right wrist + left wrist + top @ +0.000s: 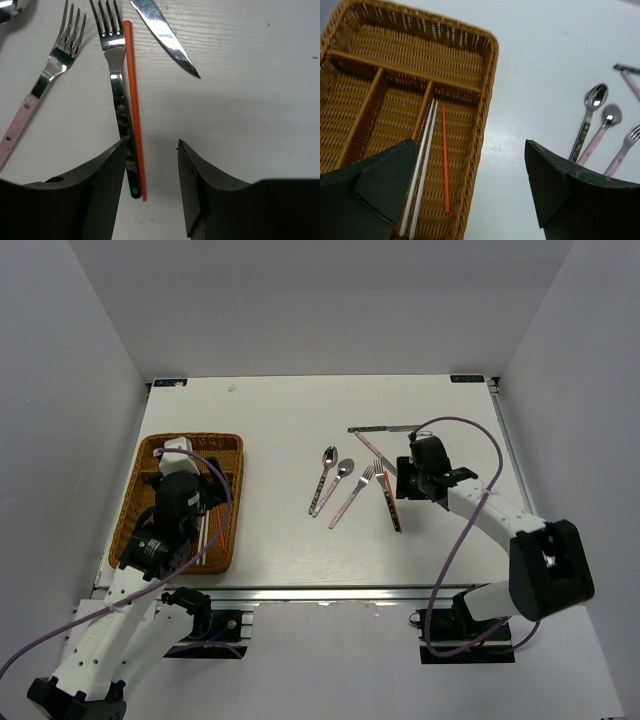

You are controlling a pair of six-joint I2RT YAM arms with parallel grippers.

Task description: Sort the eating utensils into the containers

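Presently the sorting is part-done: two white chopsticks [422, 165] and one red chopstick [445, 160] lie in the rightmost long slot of the wicker tray [490, 75], by the desk's left edge. Spoons [325, 475], forks [362, 483], knives [385, 428] and a second red chopstick [134, 100] remain mid-desk. The left gripper [470, 143] is spread over the tray, and the right gripper [151, 145] is spread over that chopstick.

Setting: a robotics lab test cell, as you see it from above. Evidence:
- white bench [270, 410] boxed in by plain white panels [320, 300] on three sides
- metal rail [330, 594] along its near edge
- left arm [120, 610] and right arm [545, 570] mounted there
- purple cables [455, 550] hanging in loose loops
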